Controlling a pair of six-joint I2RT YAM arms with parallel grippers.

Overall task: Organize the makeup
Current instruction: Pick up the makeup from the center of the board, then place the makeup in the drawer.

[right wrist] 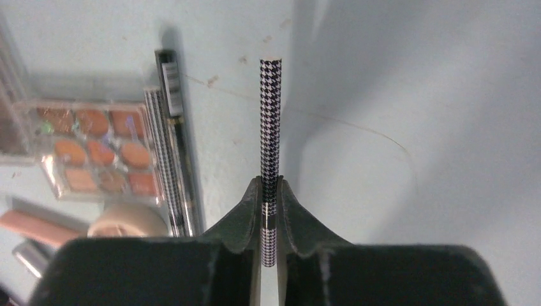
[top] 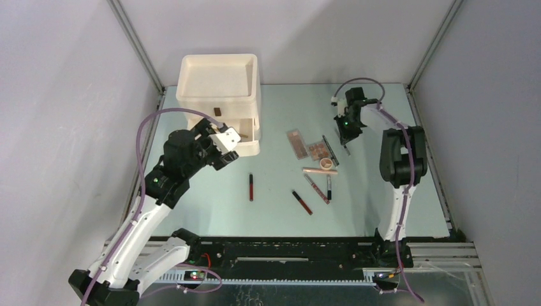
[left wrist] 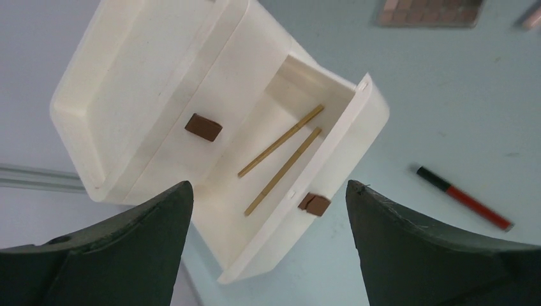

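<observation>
The right gripper [right wrist: 269, 191] is pinched shut on a houndstooth pencil [right wrist: 270, 115], gripping it near one end so that most of its length pokes out ahead of the fingers. Whether the pencil is clear of the table [top: 210, 197] I can't tell. Just to its left lie a second houndstooth pencil [right wrist: 161, 159] and a dark pencil [right wrist: 175, 127], side by side. They rest against the edge of an eyeshadow palette [right wrist: 96, 150] with orange and brown pans. A round peach makeup pot sits beside the palette, and a peach tube [right wrist: 35, 226] lies just beyond the pot.

Across the table, the left gripper [left wrist: 268, 188] hangs with its fingers [left wrist: 127, 248] spread wide and nothing between them. It is above the cream drawer box [left wrist: 127, 76], whose bottom drawer [left wrist: 332, 146] is pulled out. Two thin gold sticks [left wrist: 281, 141] lie inside, nearly parallel. A small brown handle [left wrist: 315, 204] sits on the drawer front.

Out on the table, well apart from the box, lie a red-and-black tube [top: 251, 187] and another red tube [top: 302, 202].
</observation>
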